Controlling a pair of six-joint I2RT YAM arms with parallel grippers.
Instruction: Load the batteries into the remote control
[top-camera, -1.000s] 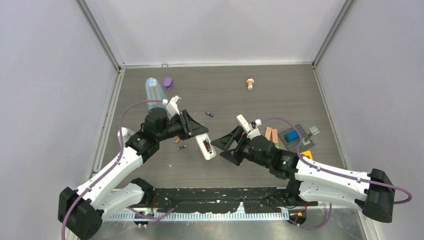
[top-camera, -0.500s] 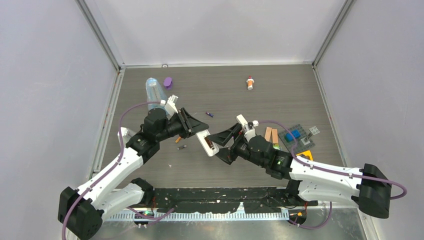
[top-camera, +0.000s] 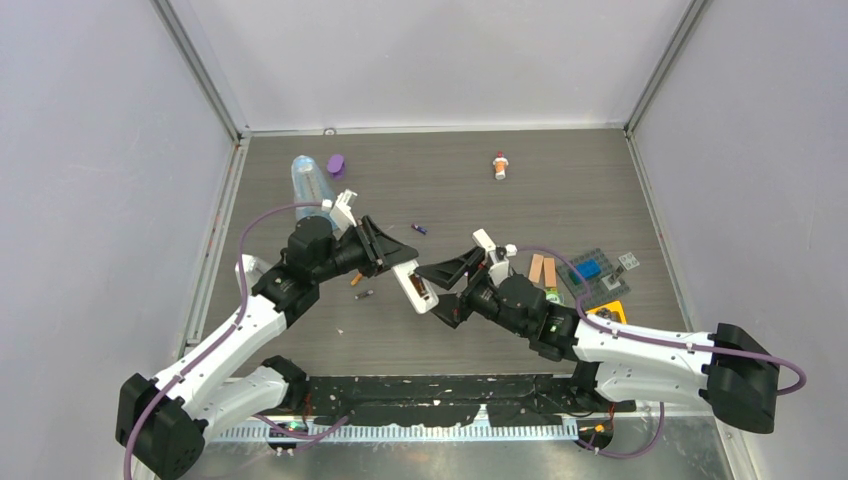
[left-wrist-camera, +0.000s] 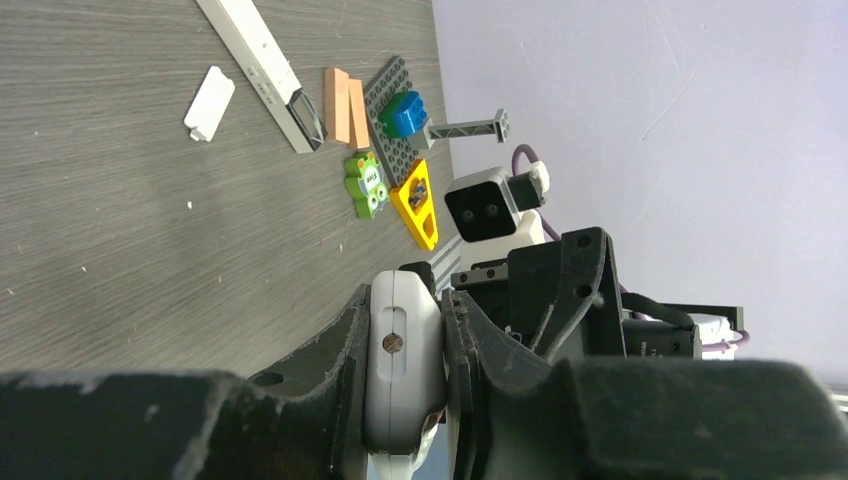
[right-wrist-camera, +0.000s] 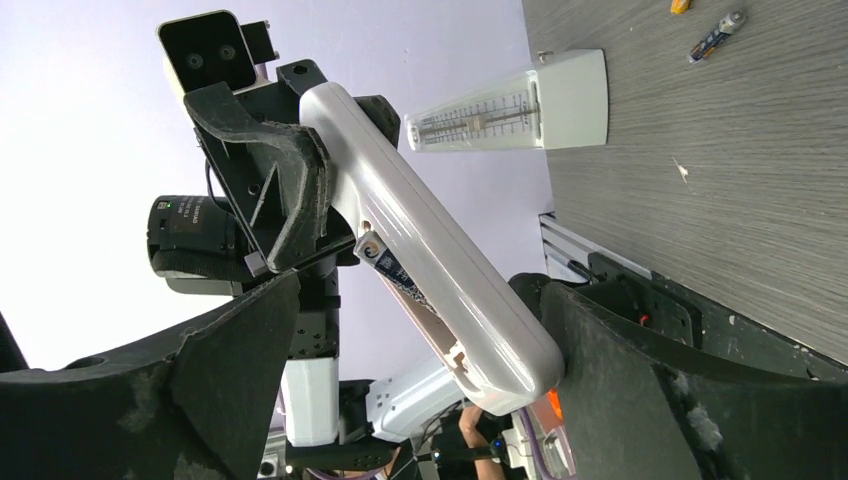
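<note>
**One remote, four batteries, two pairs of fingers**

There is one remote (top-camera: 415, 287), and it is off the table, in my left gripper (top-camera: 398, 264). My left fingers (left-wrist-camera: 345, 365) are closed partway and pinch one end of the remote from both sides. The left wrist view shows it edge-on between them.

The remote's free end juts toward my right gripper (top-camera: 441, 292). My right fingers (right-wrist-camera: 230, 390) are spread wide, one on each side of that end, and hold nothing. The remote's tip lies close to one of them, and I cannot tell whether they touch.

I count four batteries. The loaded battery (right-wrist-camera: 385, 260) sits in the remote's open bay, near the end my left fingers hold. The other three lie on the table (top-camera: 560, 190). In the top view, the orange battery (top-camera: 355, 281) and the dark battery (top-camera: 365, 294) lie side by side just left of the remote. The purple battery (top-camera: 419, 229) lies alone, just beyond the remote.

One white bar (left-wrist-camera: 262, 70) lies right of the remote. One capped bottle (top-camera: 500, 165) stands well beyond the remote.
</note>
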